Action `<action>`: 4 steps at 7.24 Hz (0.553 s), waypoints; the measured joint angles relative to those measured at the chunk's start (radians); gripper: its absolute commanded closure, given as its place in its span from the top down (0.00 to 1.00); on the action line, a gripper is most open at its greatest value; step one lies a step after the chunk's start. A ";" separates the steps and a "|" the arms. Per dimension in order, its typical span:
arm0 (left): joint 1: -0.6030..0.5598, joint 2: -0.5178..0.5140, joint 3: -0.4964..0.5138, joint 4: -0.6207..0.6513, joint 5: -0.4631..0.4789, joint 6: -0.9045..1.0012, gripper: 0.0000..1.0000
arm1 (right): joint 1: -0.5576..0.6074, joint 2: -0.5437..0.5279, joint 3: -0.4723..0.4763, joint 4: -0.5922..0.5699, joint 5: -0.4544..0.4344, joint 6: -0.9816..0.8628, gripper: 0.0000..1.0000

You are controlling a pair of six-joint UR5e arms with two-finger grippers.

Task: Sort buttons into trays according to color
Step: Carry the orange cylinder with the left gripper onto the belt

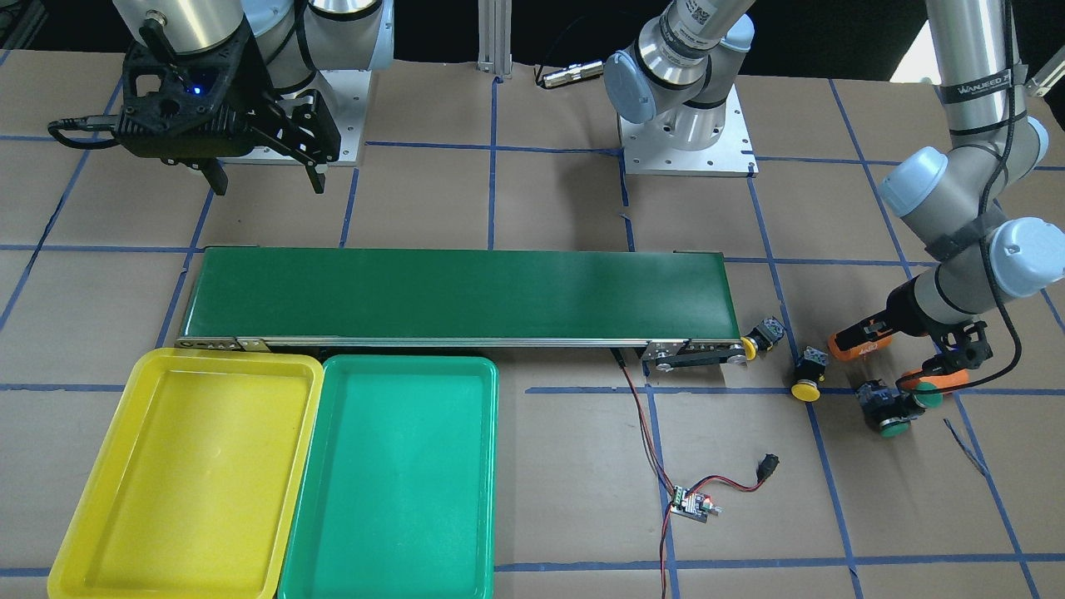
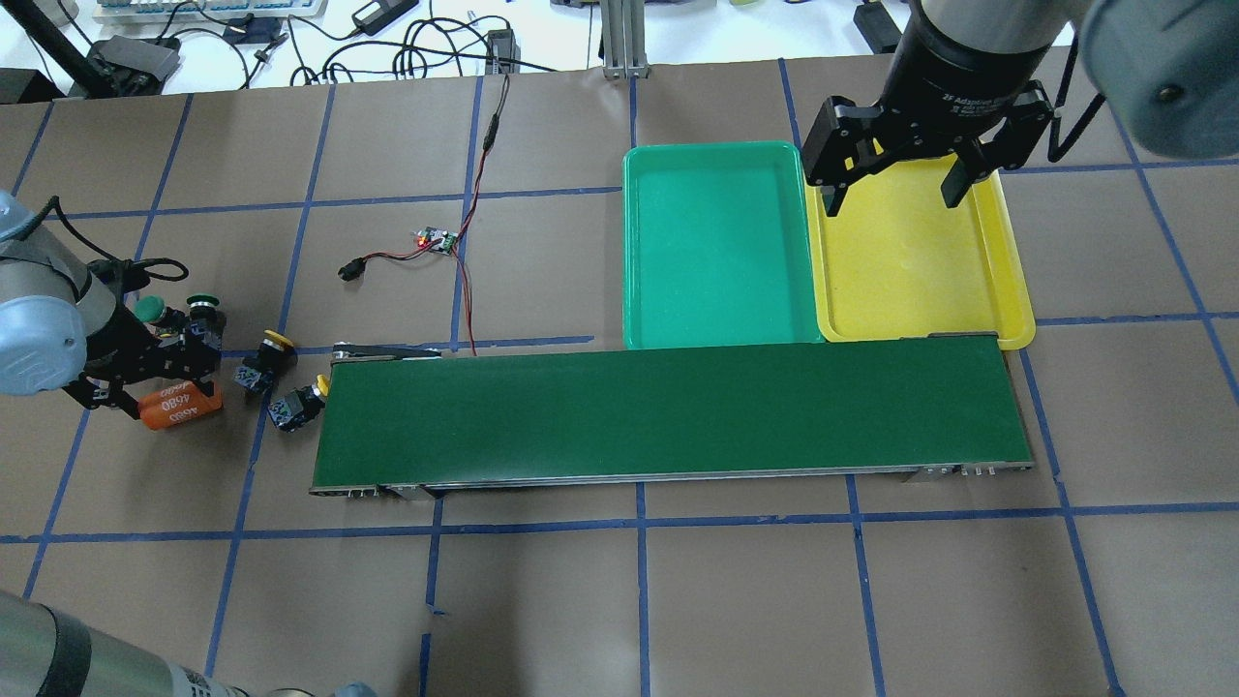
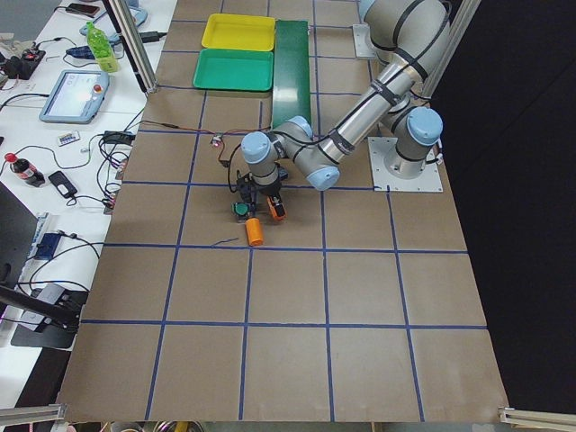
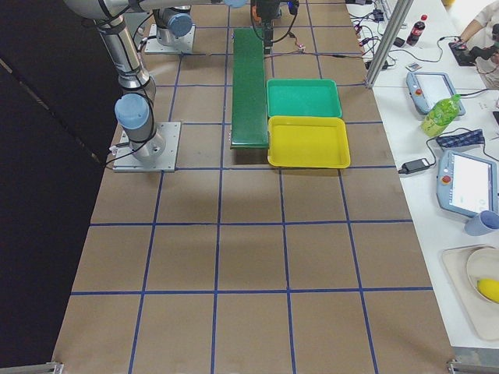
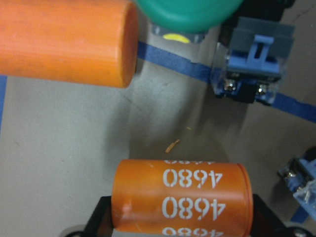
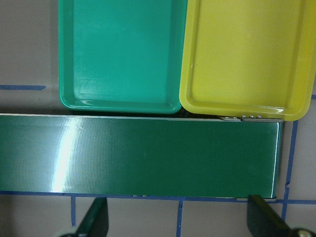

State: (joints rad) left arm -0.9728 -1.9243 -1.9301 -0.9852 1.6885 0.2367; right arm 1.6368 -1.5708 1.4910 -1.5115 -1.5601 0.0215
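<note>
Two yellow buttons [image 1: 761, 337] [image 1: 809, 378] lie on the table just off the conveyor's end. Two green buttons [image 1: 890, 416] [image 1: 925, 395] lie beside them. My left gripper [image 5: 182, 222] is low over this cluster, open, its fingers at the two ends of the orange 4680 cylinder [image 2: 179, 407], which rests on the table. A green cap [image 5: 187, 12] shows just ahead of it. The yellow tray [image 1: 191, 474] and the green tray [image 1: 399, 474] sit side by side, both empty. My right gripper [image 2: 891, 203] hangs open and empty, high above the yellow tray [image 2: 910, 271].
The long dark green conveyor belt [image 1: 458, 291] lies between the trays and the robot. A second orange cylinder [image 5: 64, 42] lies by the green buttons. A small controller board [image 1: 691, 503] with red and black wires lies on the table near the belt's end.
</note>
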 measured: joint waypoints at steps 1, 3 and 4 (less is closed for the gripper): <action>-0.006 0.022 0.003 -0.008 -0.002 0.000 0.00 | 0.000 0.000 0.000 0.000 0.000 0.000 1.00; -0.056 0.114 0.007 -0.044 -0.020 -0.001 0.00 | 0.001 0.000 0.000 0.000 0.000 0.000 1.00; -0.116 0.176 0.007 -0.087 -0.031 -0.004 0.00 | 0.001 0.000 0.000 0.000 0.000 0.000 1.00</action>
State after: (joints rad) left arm -1.0884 -1.7488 -1.9230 -1.0718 1.6577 0.2329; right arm 1.6373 -1.5708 1.4910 -1.5110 -1.5601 0.0215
